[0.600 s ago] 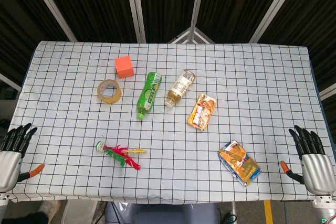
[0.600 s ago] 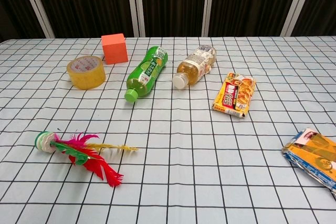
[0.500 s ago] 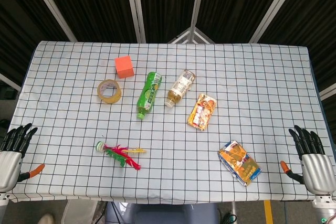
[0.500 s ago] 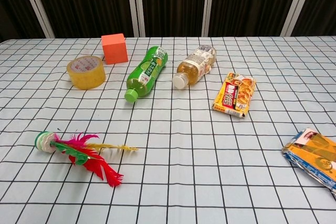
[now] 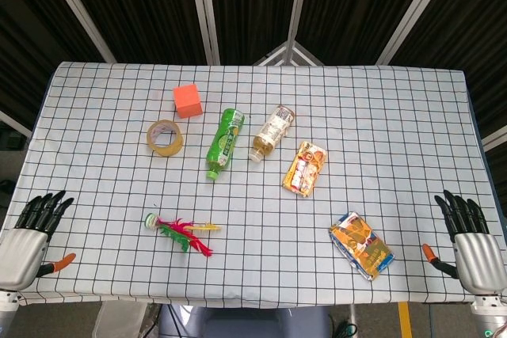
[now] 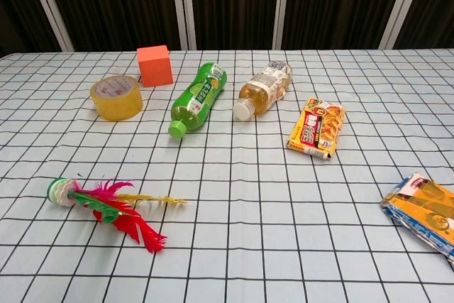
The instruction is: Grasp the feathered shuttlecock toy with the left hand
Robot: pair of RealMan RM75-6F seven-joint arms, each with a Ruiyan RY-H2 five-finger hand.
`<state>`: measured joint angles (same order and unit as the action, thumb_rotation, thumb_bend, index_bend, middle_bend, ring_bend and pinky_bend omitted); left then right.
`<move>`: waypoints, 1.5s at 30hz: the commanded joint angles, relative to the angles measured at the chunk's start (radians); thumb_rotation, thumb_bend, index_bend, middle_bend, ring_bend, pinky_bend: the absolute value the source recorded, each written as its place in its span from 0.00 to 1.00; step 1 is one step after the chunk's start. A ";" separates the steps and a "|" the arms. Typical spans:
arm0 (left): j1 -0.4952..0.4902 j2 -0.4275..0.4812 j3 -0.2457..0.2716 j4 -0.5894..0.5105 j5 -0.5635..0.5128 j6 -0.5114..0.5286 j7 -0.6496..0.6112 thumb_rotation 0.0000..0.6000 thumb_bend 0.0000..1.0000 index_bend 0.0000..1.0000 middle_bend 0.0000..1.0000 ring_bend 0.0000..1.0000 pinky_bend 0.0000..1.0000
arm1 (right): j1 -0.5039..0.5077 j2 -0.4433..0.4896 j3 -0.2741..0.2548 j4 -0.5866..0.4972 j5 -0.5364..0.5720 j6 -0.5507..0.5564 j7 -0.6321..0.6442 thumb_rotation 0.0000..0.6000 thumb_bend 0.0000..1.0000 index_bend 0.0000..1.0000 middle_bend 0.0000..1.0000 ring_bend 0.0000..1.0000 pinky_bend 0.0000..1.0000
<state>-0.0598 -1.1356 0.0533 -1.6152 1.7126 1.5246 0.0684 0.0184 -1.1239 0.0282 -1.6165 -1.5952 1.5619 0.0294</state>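
Observation:
The feathered shuttlecock toy (image 5: 177, 231) (image 6: 108, 206) lies flat on the checked cloth near the front left, its white and green base to the left and red, pink, green and yellow feathers trailing right. My left hand (image 5: 28, 239) hovers at the table's front left corner, well left of the toy, fingers apart and holding nothing. At the front right corner my right hand (image 5: 469, 241) is likewise open and empty. Neither hand shows in the chest view.
Behind the toy lie a tape roll (image 5: 165, 138), an orange cube (image 5: 188, 100), a green bottle (image 5: 226, 142), a tea bottle (image 5: 273, 132) and an orange snack pack (image 5: 306, 168). A foil snack bag (image 5: 361, 244) lies front right.
My left hand has shifted a little to the right and up, toward the table. The toy and the right hand have not moved.

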 commanded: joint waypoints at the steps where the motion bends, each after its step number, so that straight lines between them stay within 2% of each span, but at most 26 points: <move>1: -0.030 0.010 0.009 -0.029 0.029 -0.041 0.048 1.00 0.16 0.15 0.02 0.00 0.00 | 0.001 0.001 0.000 -0.002 0.001 -0.002 0.003 1.00 0.34 0.00 0.00 0.00 0.00; 8: -0.099 -0.061 -0.020 -0.122 0.041 -0.146 0.224 1.00 0.27 0.37 0.08 0.00 0.00 | 0.001 0.002 -0.001 0.000 -0.004 0.002 0.011 1.00 0.34 0.00 0.00 0.00 0.00; 14: -0.145 -0.192 -0.047 -0.138 0.004 -0.238 0.378 1.00 0.31 0.41 0.10 0.00 0.00 | 0.000 0.005 0.000 -0.002 0.000 0.002 0.023 1.00 0.34 0.00 0.00 0.00 0.00; 22: -0.184 -0.364 -0.064 -0.072 -0.045 -0.315 0.532 1.00 0.31 0.44 0.10 0.00 0.00 | 0.002 0.005 0.001 -0.001 -0.001 0.001 0.034 1.00 0.34 0.00 0.00 0.00 0.00; 32: -0.207 -0.499 -0.070 0.007 -0.092 -0.344 0.581 1.00 0.37 0.49 0.11 0.00 0.00 | 0.009 0.005 0.005 0.000 0.012 -0.015 0.047 1.00 0.34 0.00 0.00 0.00 0.00; 36: -0.214 -0.518 -0.059 0.022 -0.092 -0.348 0.578 1.00 0.41 0.51 0.11 0.00 0.00 | 0.013 0.005 0.008 0.003 0.019 -0.022 0.052 1.00 0.34 0.00 0.00 0.00 0.00; 45: -0.221 -0.523 -0.033 0.034 -0.069 -0.328 0.528 1.00 0.57 0.55 0.12 0.00 0.00 | 0.019 0.000 0.010 0.006 0.026 -0.035 0.048 1.00 0.34 0.00 0.00 0.00 0.00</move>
<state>-0.2793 -1.6594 0.0180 -1.5823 1.6419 1.1949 0.5985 0.0376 -1.1236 0.0387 -1.6109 -1.5695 1.5274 0.0775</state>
